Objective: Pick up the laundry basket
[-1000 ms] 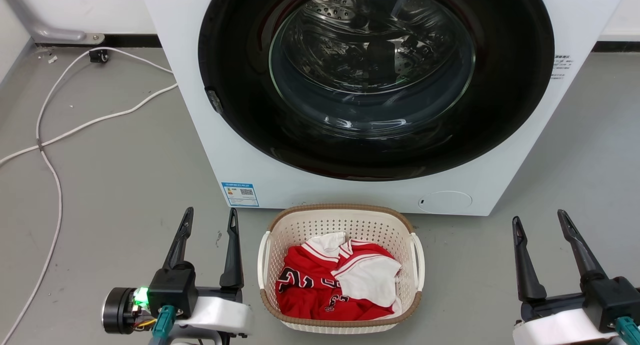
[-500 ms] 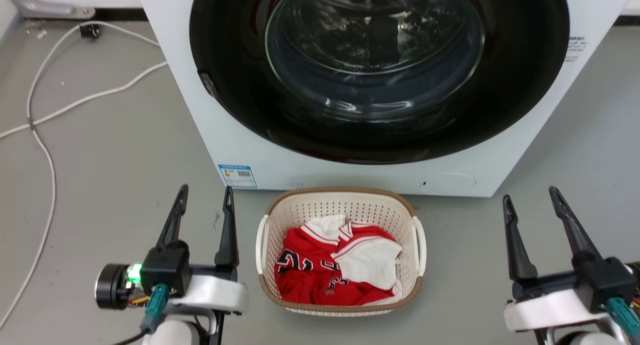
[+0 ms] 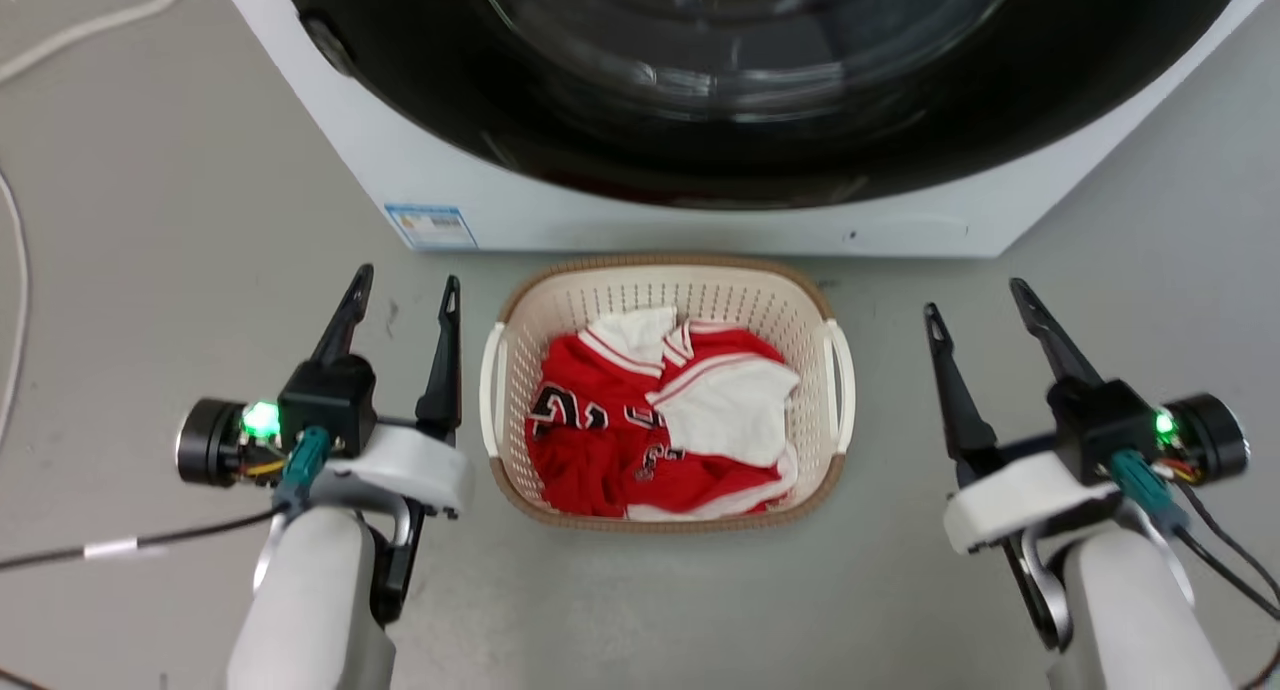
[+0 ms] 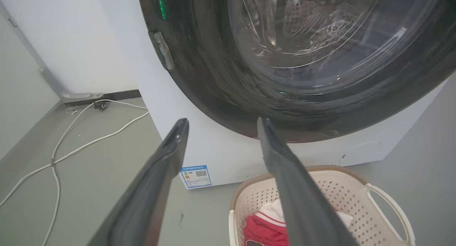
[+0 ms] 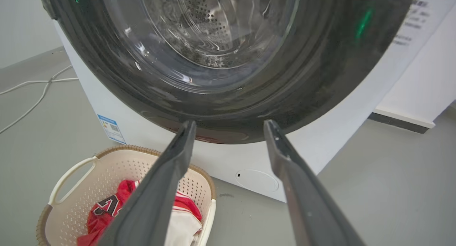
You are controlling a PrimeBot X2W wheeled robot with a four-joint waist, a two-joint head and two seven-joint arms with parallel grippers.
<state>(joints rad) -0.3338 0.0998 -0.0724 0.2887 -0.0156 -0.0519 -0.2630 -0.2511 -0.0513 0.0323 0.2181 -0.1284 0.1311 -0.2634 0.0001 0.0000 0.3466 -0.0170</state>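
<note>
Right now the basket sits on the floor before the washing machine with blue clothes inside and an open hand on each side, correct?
Not quite. The head view shows the clothes in the laundry basket are red and white, not blue. The rest holds: it sits on the floor before the washing machine, with the left hand and right hand open on either side.

One laundry basket [image 3: 612, 300], one washing machine [image 3: 700, 228], two claws [image 3: 408, 275] [image 3: 975, 296].
</note>
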